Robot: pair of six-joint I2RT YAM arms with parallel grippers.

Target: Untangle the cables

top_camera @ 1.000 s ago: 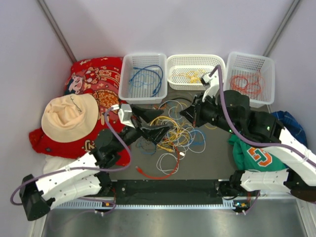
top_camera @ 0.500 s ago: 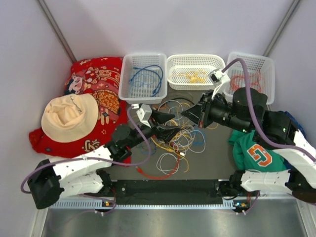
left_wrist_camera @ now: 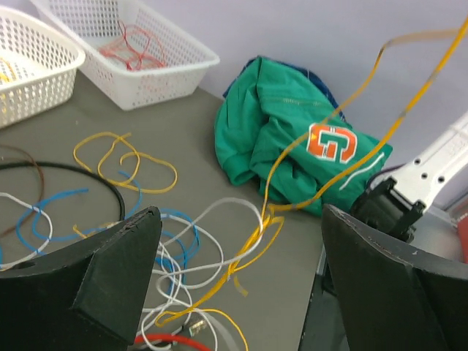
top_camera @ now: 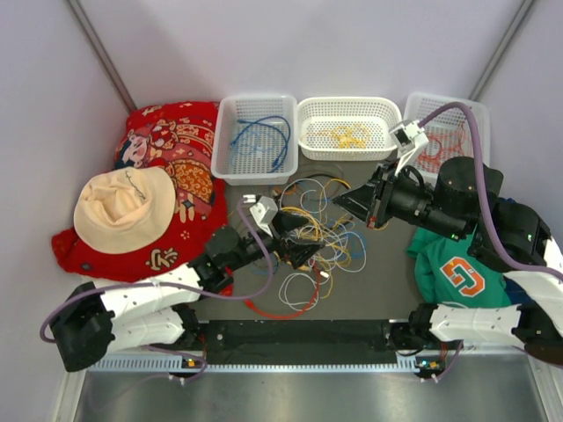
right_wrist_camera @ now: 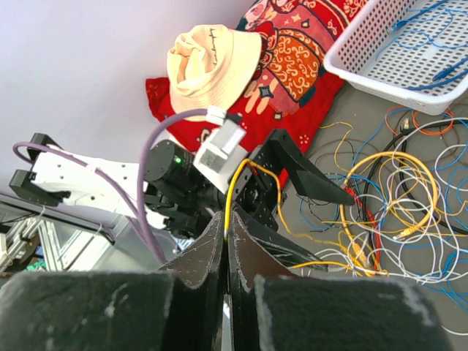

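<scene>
The cables lie in a loose tangle [top_camera: 327, 239] of yellow, white, blue, black and red loops on the grey table, also seen in the right wrist view [right_wrist_camera: 398, 197]. My left gripper [top_camera: 306, 236] is open over the tangle's left part; in its wrist view [left_wrist_camera: 241, 270] the fingers [left_wrist_camera: 88, 281] stand wide apart around a yellow and white knot [left_wrist_camera: 259, 233], touching nothing. My right gripper [top_camera: 343, 203] is raised over the tangle's right side and shut on a yellow cable [right_wrist_camera: 229, 197] that rises in slack curves from the pile.
Three white baskets stand at the back: left [top_camera: 230, 132] with blue cables, middle [top_camera: 383, 134] with yellow, right [top_camera: 476, 119] with red. A red patterned cloth [top_camera: 167, 145] and beige hat [top_camera: 123, 207] lie left. A green shirt [top_camera: 457, 272] lies right. A red cable [top_camera: 273, 309] lies near the front.
My left gripper has reached farther right into the tangle. My right gripper has drawn back to the right and upward, lifting the yellow cable.
</scene>
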